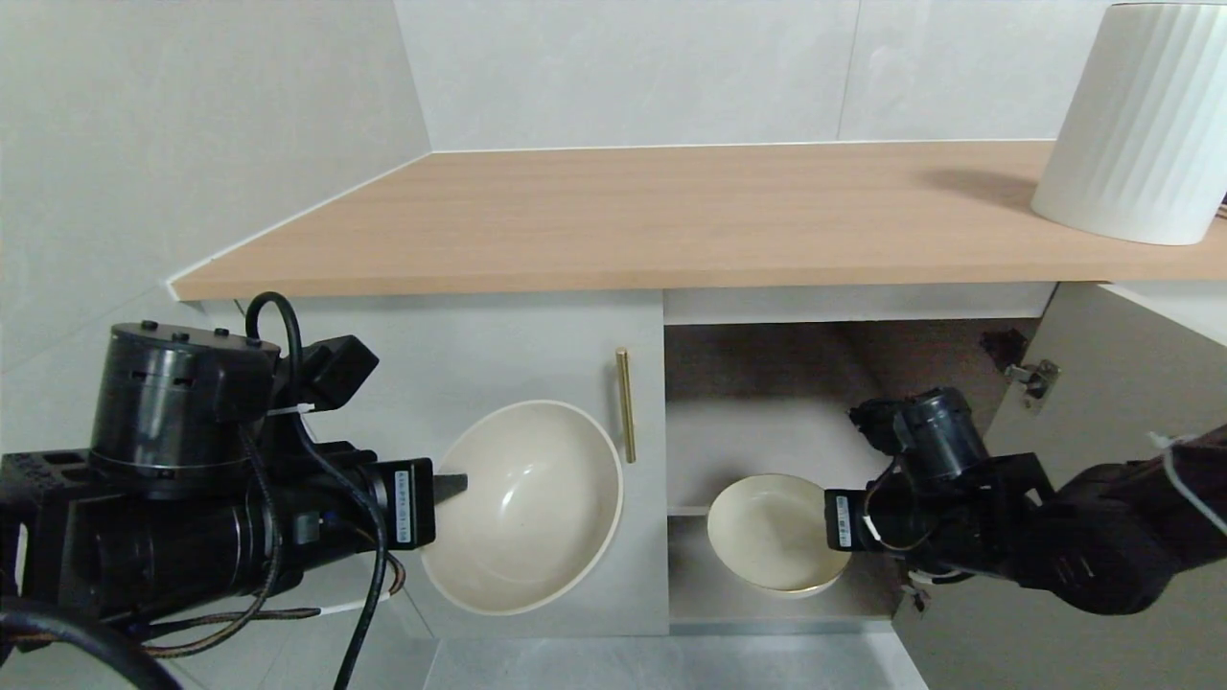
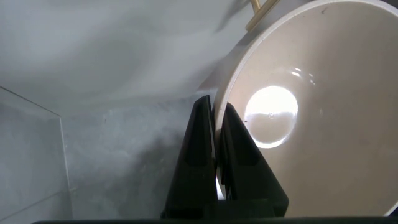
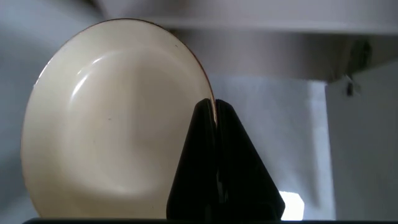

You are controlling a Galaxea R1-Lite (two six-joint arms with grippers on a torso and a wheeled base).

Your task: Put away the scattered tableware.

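The larger bowl (image 1: 532, 508) (image 2: 323, 112) is plain, glossy cream, deep and round. It is held up on edge with its hollow facing out, in front of the closed left cabinet door (image 1: 460, 364) below the bench (image 1: 671, 211). The left claw (image 1: 451, 484) (image 2: 214, 106) is pinched on its rim, one finger inside and one outside. The bowl's far edge is just beside the door's upright brass handle (image 1: 624, 404).

The smaller dish (image 1: 772, 532) (image 3: 118, 124) is shallower, cream with a thin dark line round the lip. The right claw (image 1: 830, 522) (image 3: 214, 107) is clamped on its rim and holds it tilted in the mouth of the open right compartment, level with the front edge of the inner shelf (image 1: 685, 511).

The compartment's door (image 1: 1102, 364) stands swung open at the right, with its hinge (image 1: 1033, 376) showing. A white ribbed container (image 1: 1141, 125) stands at the bench's right end.
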